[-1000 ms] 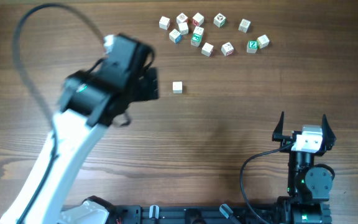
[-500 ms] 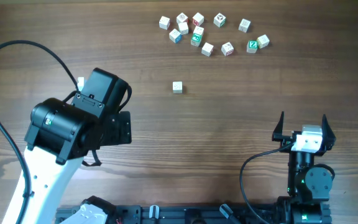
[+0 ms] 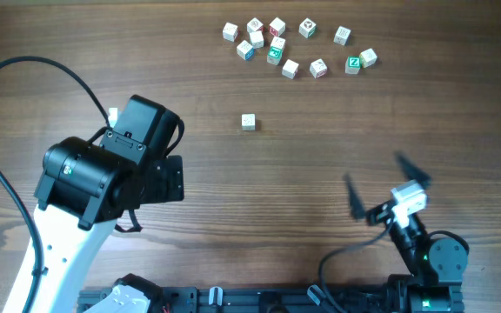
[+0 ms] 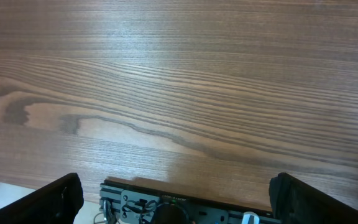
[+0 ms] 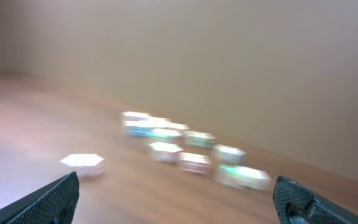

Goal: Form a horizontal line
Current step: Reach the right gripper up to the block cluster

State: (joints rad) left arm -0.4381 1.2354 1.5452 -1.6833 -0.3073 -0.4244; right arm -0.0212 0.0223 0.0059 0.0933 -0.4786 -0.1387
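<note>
No three-cube row shows. A lone white cube sits mid-table; it also shows blurred in the right wrist view. A loose cluster of letter cubes lies at the far edge, with a green-faced cube and a green Z cube among them; the cluster is blurred in the right wrist view. My left gripper hangs open and empty over bare wood at the left, wide apart in its wrist view. My right gripper is open and empty near the front right, turned toward the cubes.
The table's front edge with a black rail shows under the left gripper. A black cable loops above the left arm. The right arm's base stands at the front edge.
The left arm drew back from beside the lone cube to the front left, then stayed still. The right gripper has just swung and tilted to the left; its view is motion-blurred.
</note>
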